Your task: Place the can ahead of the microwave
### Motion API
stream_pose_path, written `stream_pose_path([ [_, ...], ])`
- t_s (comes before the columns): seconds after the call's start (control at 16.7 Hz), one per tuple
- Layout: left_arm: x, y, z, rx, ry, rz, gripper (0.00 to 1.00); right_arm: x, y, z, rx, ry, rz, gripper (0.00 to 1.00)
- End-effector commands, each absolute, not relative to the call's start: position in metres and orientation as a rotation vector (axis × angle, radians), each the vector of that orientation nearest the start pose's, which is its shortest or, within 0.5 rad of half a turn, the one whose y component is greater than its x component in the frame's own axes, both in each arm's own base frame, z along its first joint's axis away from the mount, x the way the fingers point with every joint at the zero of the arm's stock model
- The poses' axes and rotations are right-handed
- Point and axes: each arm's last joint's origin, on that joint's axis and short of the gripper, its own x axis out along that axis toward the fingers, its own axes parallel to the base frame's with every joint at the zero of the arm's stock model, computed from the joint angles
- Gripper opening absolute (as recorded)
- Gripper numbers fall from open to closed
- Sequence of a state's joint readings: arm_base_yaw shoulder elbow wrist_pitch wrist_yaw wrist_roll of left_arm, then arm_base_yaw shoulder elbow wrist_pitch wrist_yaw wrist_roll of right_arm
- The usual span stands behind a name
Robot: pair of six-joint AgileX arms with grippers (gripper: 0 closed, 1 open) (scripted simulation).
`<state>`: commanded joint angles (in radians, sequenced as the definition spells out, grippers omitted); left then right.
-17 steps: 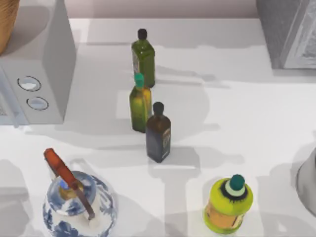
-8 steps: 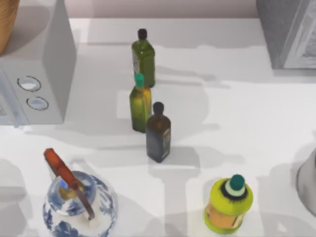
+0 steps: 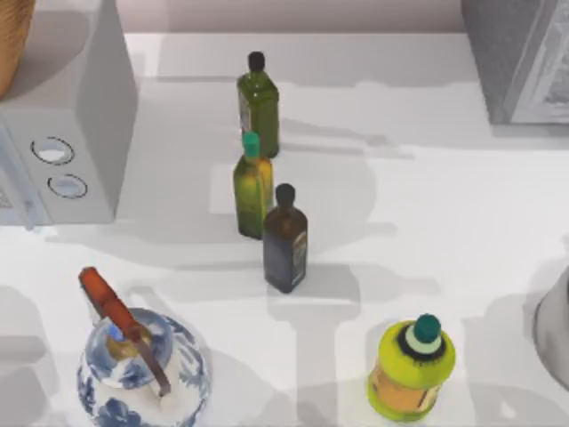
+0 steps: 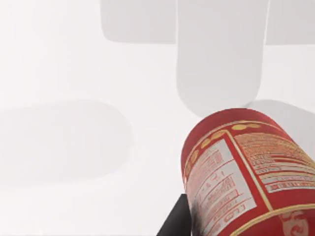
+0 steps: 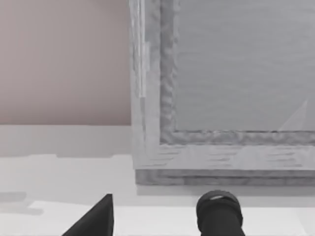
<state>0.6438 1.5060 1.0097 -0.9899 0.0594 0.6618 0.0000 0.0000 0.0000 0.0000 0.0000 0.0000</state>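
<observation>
The can appears in the left wrist view, close to the camera above the white tabletop, with 1 dark finger of the left hand beside it; whether the hand grips it cannot be told. The microwave stands at the tabletop's left side.

I work over a rendered kitchen-like counter: a white table carrying a large light-grey boxy microwave at its left edge, three glass oil bottles mid-table, a blue-and-white porcelain kettle near the front-left corner, and a fat yellow-green bottle along the front edge.
</observation>
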Motion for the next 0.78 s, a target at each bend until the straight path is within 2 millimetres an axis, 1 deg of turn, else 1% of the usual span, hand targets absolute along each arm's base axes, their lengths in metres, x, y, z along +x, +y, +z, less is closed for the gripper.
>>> stream_pose_path([
  [0.48, 0.2091, 0.1565, 0.2008, 0.019, 1.468, -0.012, 0.98, 0.1057, -0.0012, 0.16, 0.0, 0.0, 0.0, 1.0],
  [0.54, 0.2091, 0.1565, 0.2008, 0.019, 1.468, -0.012, 1.0, 0.1057, -0.0012, 0.16, 0.0, 0.0, 0.0, 1.0],
  [0.78, 0.2091, 0.1565, 0.2008, 0.019, 1.468, -0.012, 1.0, 0.1057, -0.0012, 0.16, 0.0, 0.0, 0.0, 1.0],
])
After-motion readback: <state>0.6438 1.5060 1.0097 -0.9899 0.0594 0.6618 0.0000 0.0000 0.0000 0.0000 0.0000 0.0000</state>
